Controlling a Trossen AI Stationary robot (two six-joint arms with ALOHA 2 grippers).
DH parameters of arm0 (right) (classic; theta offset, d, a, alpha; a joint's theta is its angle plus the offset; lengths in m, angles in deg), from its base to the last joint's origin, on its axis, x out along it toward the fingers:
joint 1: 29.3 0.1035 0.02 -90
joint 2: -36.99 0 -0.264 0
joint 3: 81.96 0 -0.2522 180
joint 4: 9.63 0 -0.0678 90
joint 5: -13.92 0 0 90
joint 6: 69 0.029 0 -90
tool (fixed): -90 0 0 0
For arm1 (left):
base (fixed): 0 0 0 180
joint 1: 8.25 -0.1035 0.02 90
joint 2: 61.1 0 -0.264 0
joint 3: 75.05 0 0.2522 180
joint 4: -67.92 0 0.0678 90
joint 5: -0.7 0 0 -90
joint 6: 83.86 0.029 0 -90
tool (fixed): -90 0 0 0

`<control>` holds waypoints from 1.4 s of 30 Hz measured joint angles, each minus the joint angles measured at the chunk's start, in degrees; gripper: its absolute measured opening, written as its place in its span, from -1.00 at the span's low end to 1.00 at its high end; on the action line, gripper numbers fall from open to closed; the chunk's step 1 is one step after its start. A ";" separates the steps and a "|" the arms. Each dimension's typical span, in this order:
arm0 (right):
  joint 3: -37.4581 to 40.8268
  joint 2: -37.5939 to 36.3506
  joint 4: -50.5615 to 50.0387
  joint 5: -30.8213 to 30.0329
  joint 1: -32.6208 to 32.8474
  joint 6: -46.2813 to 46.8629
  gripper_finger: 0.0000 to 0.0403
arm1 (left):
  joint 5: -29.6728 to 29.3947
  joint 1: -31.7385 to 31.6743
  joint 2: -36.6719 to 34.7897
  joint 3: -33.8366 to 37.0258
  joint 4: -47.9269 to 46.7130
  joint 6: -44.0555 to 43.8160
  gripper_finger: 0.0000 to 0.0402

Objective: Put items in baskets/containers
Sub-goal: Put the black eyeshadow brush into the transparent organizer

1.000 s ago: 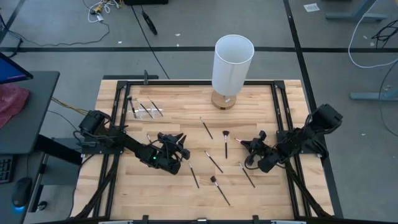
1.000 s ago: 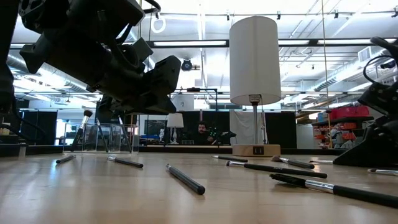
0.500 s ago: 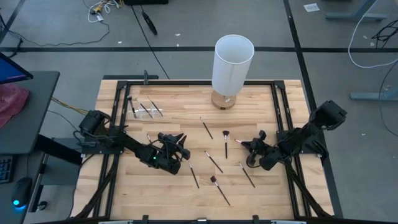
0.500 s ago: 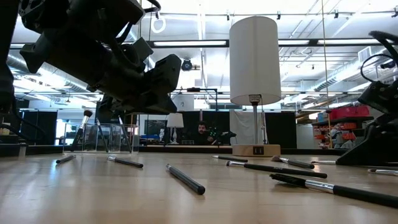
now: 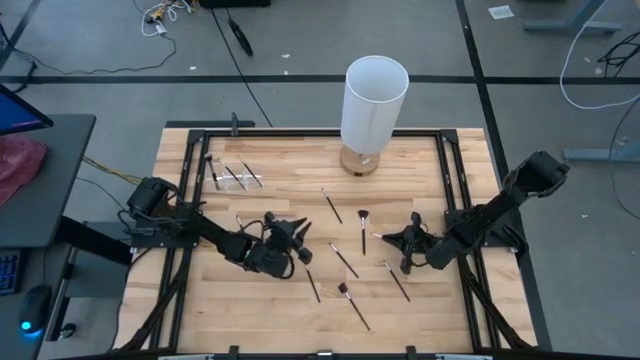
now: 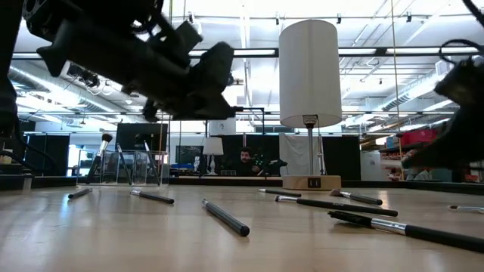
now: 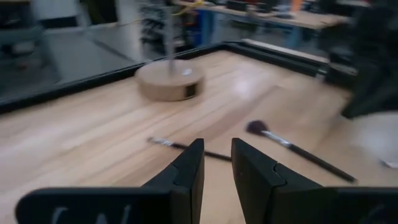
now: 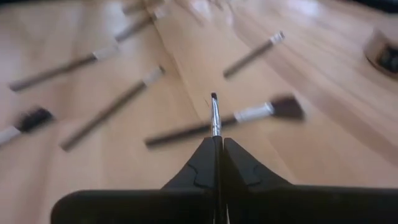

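1. Right wrist view shows the right pincer (image 8: pixel 219 146) clamped on a thin brush (image 8: pixel 214 115), its tip poking forward; overhead shows the tip too.
2. Left pincer (image 7: pixel 216 163) hangs with fingers slightly apart, holding nothing.
3. Loose brushes (image 5: pixel 362 230) lie mid-counter (image 5: pixel 420 310).
4. Low and overhead views show brushes standing in the clear container (image 6: pixel 130 168).
5. No readable writing.

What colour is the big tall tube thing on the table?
White, on a round wooden base; the tall white cylinder shows best in the low view.

You have bare table (image 5: pixel 250 310) along the near edge; loose brushes (image 5: pixel 343 259) clutter the middle, and the white lamp (image 5: pixel 372 100) blocks the far edge.
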 joint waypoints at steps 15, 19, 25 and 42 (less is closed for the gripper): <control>-0.32 -0.12 41.43 20.03 -0.02 -30.56 -0.96 | 26.29 -0.53 13.71 -10.49 28.72 38.87 -0.58; -1.51 -0.14 43.07 23.07 -0.02 -33.11 -0.96 | 29.53 -2.26 18.53 -18.43 28.07 41.62 -0.52; -2.75 -0.14 43.16 27.31 -0.07 -35.38 -0.96 | 39.99 -4.04 19.98 -25.09 28.45 42.59 -0.16; -2.75 -0.16 43.42 28.15 -0.09 -36.83 -0.95 | 47.02 -3.78 19.98 -30.06 30.58 46.66 -0.06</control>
